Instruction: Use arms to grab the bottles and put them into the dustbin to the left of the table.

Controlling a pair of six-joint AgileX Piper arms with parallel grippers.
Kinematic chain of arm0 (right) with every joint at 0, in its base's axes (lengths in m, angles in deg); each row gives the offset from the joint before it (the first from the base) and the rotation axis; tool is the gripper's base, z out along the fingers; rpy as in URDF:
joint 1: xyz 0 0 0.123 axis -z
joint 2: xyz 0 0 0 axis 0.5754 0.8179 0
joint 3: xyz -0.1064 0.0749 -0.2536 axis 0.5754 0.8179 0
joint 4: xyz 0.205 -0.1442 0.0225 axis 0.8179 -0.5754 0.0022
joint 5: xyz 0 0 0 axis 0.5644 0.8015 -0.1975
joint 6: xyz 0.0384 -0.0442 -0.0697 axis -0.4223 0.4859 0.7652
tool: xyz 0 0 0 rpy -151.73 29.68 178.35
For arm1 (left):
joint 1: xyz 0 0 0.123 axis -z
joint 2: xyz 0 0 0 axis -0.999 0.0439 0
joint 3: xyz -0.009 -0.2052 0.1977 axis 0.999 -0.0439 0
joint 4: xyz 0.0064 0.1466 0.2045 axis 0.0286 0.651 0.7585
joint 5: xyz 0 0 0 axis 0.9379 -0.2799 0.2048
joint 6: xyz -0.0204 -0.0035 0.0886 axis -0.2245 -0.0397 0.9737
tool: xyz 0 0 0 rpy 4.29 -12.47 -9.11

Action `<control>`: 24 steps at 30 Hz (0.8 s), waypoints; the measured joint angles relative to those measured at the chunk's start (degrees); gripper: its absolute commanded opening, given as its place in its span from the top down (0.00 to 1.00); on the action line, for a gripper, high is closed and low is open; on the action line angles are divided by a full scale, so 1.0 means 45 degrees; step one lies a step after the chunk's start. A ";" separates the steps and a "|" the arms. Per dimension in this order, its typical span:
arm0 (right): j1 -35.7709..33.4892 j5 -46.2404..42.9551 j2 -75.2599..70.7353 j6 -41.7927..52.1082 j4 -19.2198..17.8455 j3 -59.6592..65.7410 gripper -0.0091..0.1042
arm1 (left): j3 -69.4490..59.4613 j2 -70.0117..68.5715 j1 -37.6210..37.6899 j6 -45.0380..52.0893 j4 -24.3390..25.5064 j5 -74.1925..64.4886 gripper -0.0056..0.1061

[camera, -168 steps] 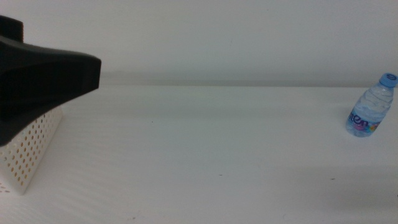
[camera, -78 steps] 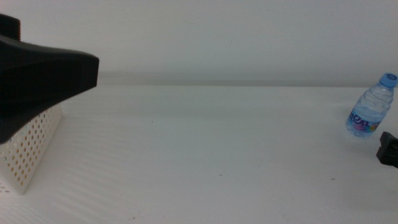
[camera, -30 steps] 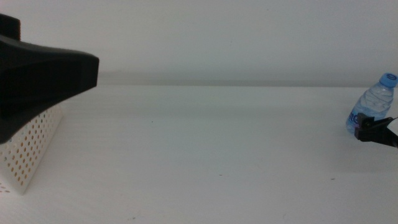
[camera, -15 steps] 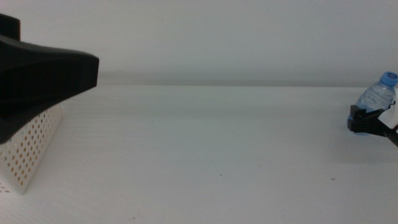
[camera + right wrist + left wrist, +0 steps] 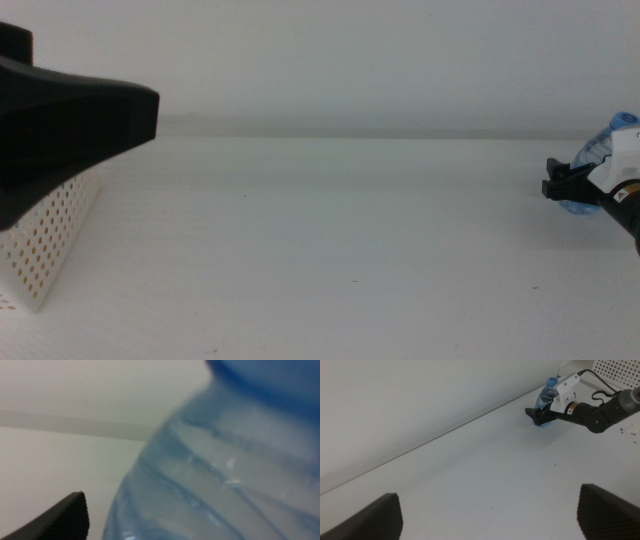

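While the small clear water bottle (image 5: 598, 178) with its blue cap (image 5: 552, 382) sits at the far right of the white table (image 5: 350, 240), close to the back wall, the right hand (image 5: 566, 187) is at its lower body: black fingers (image 5: 536, 414) reach to either side of the bottle, and the white housing (image 5: 565, 393) sits just behind them. From the right wrist the bottle's ribbed clear wall (image 5: 220, 480) fills most of the picture, very close, with one dark finger (image 5: 57, 521) showing beside it. Whether the fingers press on the plastic or only flank it I cannot tell. In the left wrist view the bottle looks roughly upright, its base showing just below the fingers, but I cannot tell whether it rests on the table. A black cable (image 5: 600, 393) runs from the housing along the right arm.

Well apart, at the far left of the table, stands the white perforated dustbin (image 5: 45, 245). The left arm hangs over it as a large dark shape (image 5: 70, 120), and the left hand (image 5: 490, 519) is spread wide, its two dark tips far apart with nothing between them but bare table
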 measured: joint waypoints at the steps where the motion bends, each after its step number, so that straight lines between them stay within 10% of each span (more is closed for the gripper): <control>1: -0.0008 0.0060 0.0072 0.0000 0.0000 -0.0028 0.21 | 0.0000 0.0000 0.0000 0.0000 0.0000 0.0000 0.11; 5: -0.0008 0.0172 0.0247 0.0023 0.0030 -0.0047 0.39 | 0.0000 0.0000 0.0000 0.0000 0.0000 0.0000 0.11; 9: -0.0059 0.0294 0.0247 -0.0010 0.0036 -0.0129 0.94 | 0.0000 0.0000 0.0000 0.0000 0.0000 0.0000 0.11; 24: -0.4832 0.5920 -0.3146 -0.1317 -0.0074 -0.2498 0.94 | 0.0000 0.0000 0.0000 0.0000 0.0019 0.0000 0.11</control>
